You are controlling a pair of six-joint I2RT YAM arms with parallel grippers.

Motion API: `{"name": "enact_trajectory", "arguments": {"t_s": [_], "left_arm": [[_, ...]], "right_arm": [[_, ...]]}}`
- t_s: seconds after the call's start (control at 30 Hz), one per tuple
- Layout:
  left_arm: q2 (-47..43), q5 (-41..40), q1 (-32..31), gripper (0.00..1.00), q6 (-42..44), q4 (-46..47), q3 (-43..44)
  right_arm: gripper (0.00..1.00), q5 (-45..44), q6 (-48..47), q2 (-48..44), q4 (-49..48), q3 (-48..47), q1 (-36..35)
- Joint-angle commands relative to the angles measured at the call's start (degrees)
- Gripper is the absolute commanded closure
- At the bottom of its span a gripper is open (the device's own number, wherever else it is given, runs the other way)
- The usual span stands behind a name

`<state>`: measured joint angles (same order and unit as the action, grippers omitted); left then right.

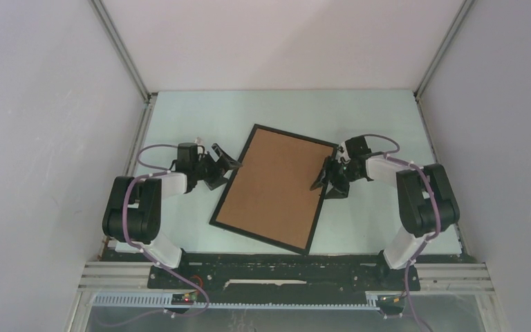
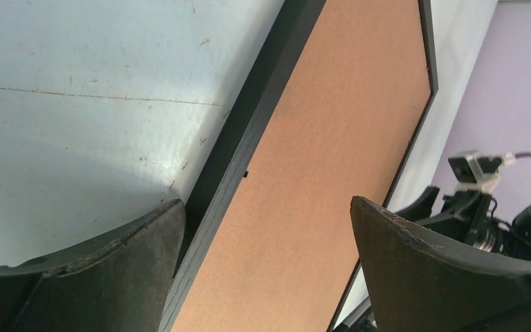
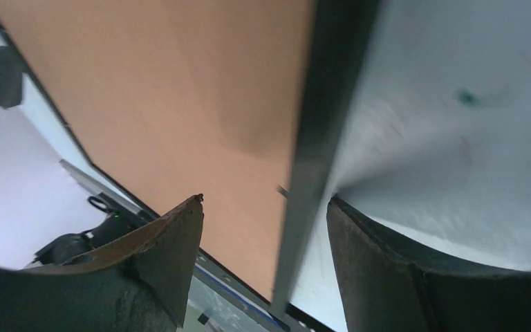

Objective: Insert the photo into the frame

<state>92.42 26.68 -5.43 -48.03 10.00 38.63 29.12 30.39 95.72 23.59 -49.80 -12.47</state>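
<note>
The frame, black and thin-edged, lies tilted on the table with a plain brown cardboard board filling it. The photo is hidden. My left gripper is open at the frame's left edge. In the left wrist view that gripper straddles the black rail and the board, gripping nothing. My right gripper is open at the frame's right edge. In the right wrist view it stands over the rail and the board, its fingers spread to either side.
The pale table is enclosed by white walls at the back and on both sides. Metal rails and the arm bases run along the near edge. The right arm shows across the frame in the left wrist view.
</note>
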Motion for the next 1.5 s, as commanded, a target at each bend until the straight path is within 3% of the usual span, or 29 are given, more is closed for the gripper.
{"name": "enact_trajectory", "arguments": {"t_s": [0.0,0.2,0.3,0.4,0.6,0.77,1.03,1.47], "left_arm": [[0.2,4.0,-0.5,0.00,-2.6,2.1,-4.5],[-2.8,3.9,-2.7,0.00,-4.3,7.8,-9.0],[-3.3,3.7,-2.7,0.01,-4.3,9.4,-9.7],[-4.1,2.7,-2.6,0.01,-3.3,9.0,-10.0],[-4.5,1.9,-1.8,0.02,-1.5,7.4,-9.3],[-3.9,3.0,-1.4,0.02,-1.4,7.9,-9.1],[-4.0,3.0,-0.9,0.03,-1.2,8.0,-9.3],[-4.3,2.9,-0.8,0.03,-1.0,7.7,-9.5]], "right_arm": [[0.25,2.4,0.7,7.9,-8.6,-5.7,-2.3],[0.26,1.8,-1.3,16.8,-2.7,-21.7,-5.6],[0.26,-4.1,-3.7,16.5,3.6,-25.5,-5.4],[0.25,-9.1,-6.6,11.1,6.9,-21.1,-3.9],[0.27,0.1,-9.4,-1.4,5.3,-4.9,1.4],[0.37,2.7,-8.4,-8.5,3.9,4.0,5.9],[0.63,-4.4,-9.2,-10.2,5.7,6.3,4.0],[0.68,-6.5,-7.1,-8.1,4.5,6.6,-2.6]]}}
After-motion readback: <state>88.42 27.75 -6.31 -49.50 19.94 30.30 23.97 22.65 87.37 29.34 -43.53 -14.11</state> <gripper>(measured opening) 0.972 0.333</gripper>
